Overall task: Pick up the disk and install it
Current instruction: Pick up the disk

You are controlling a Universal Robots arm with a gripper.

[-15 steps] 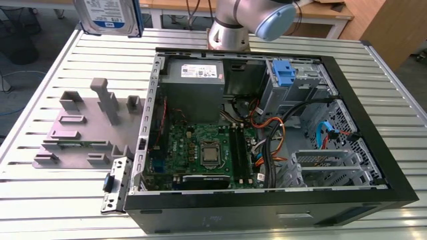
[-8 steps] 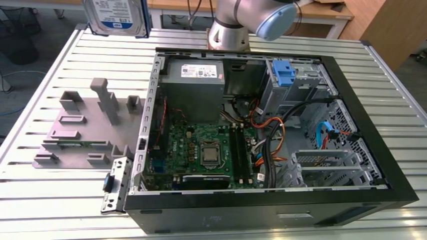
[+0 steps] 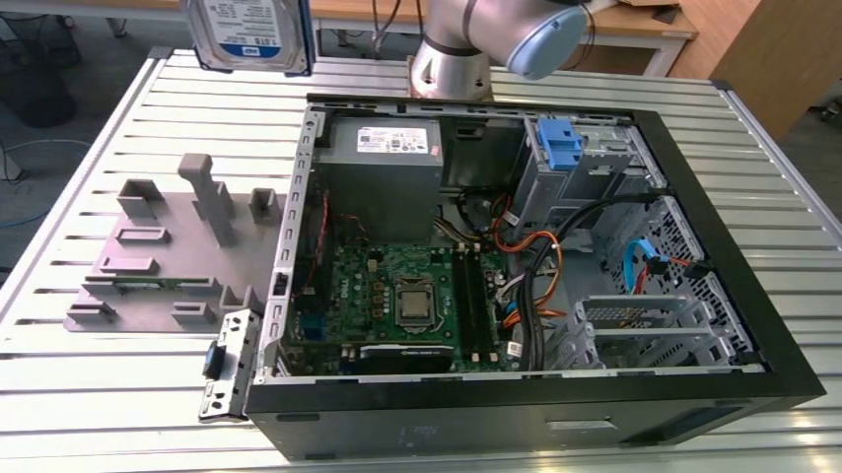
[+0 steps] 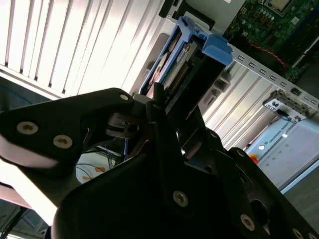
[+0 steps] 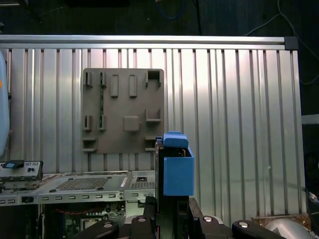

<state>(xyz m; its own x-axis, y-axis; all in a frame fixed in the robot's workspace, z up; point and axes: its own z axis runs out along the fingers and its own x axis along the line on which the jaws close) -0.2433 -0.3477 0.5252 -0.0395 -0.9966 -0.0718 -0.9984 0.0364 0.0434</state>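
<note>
Silver-grey robot arm (image 3: 452, 49) stands upright at the back in the exterior view, its blue-capped joint (image 3: 550, 39) toward the exterior view's right. In both wrist views, black pincer (image 5: 174, 214) (image 4: 172, 112) has jaws clamped tight on one end of flat metal hard drive with blue plastic carrier rails (image 5: 178, 172), which sticks straight out beyond the fingertips.
</note>
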